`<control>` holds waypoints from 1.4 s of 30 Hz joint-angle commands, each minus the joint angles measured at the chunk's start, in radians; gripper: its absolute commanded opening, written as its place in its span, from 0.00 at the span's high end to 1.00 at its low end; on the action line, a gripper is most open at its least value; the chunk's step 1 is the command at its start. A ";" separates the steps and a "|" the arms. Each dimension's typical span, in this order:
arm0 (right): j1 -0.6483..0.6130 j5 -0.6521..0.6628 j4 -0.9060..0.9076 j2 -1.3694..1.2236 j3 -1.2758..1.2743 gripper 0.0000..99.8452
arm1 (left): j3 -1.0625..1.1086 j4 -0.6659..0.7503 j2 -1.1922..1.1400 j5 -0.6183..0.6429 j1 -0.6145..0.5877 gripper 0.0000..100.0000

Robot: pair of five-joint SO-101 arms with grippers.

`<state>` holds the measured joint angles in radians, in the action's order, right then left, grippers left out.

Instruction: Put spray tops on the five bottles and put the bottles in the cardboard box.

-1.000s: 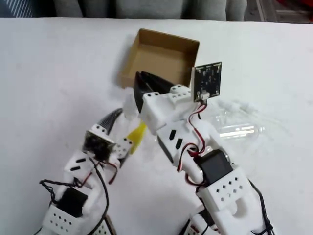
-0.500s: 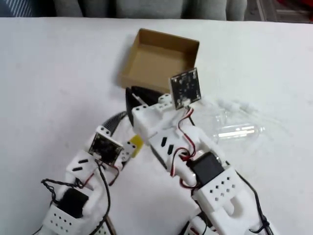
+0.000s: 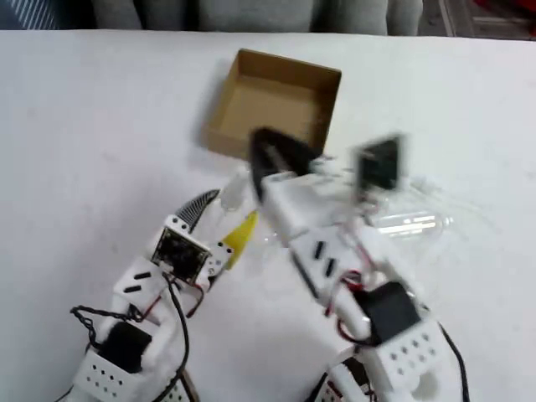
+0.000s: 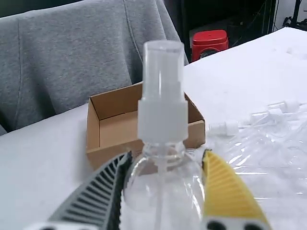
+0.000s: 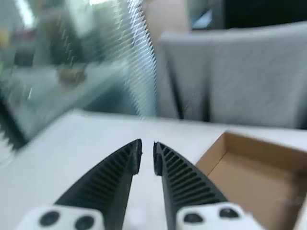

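My left gripper (image 4: pixel 166 159) is shut on a clear bottle (image 4: pixel 163 189) held upright, a white spray top (image 4: pixel 162 96) sitting on its neck. The grey and yellow fingers clamp the bottle's shoulders. From above, the left gripper (image 3: pixel 231 206) and its bottle (image 3: pixel 229 189) stand just in front of the cardboard box (image 3: pixel 272 100). My right gripper (image 5: pixel 147 155) has its black fingers nearly together with nothing between them. It hovers by the box's near wall (image 3: pixel 261 142). The open box (image 5: pixel 249 172) lies ahead of it and looks to hold nothing.
Clear bottles (image 3: pixel 406 222) lie on their sides at the right of the white table, with loose spray tops (image 3: pixel 410 180) beside them. The left wrist view shows the same bottles (image 4: pixel 268 139) and tops (image 4: pixel 225 128). A grey chair back (image 4: pixel 86 57) stands beyond the far edge.
The right arm has swung to the right and toward the box, away from the bottle's top. The left gripper still holds the bottle in about the same place.
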<state>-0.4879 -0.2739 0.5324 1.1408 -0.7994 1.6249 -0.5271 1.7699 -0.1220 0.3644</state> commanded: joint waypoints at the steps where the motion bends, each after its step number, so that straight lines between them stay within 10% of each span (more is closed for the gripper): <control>1: 0.122 -0.112 -0.007 0.013 0.015 0.98 | -0.021 0.046 0.022 -0.006 -0.033 0.98; 10: 0.223 -0.087 0.022 -0.562 0.270 0.98 | -0.060 0.063 0.019 0.178 -0.134 0.98; 22: 0.285 -0.089 0.585 -1.303 1.033 0.86 | -0.054 0.092 0.016 0.181 -0.145 0.98; 42: 0.392 -0.087 0.591 -1.834 1.505 0.90 | -0.058 0.089 0.016 0.183 -0.145 0.98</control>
<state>-0.1013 -0.3583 1.1201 -0.6667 0.6061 1.6249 -0.4657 1.7699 0.0468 0.2263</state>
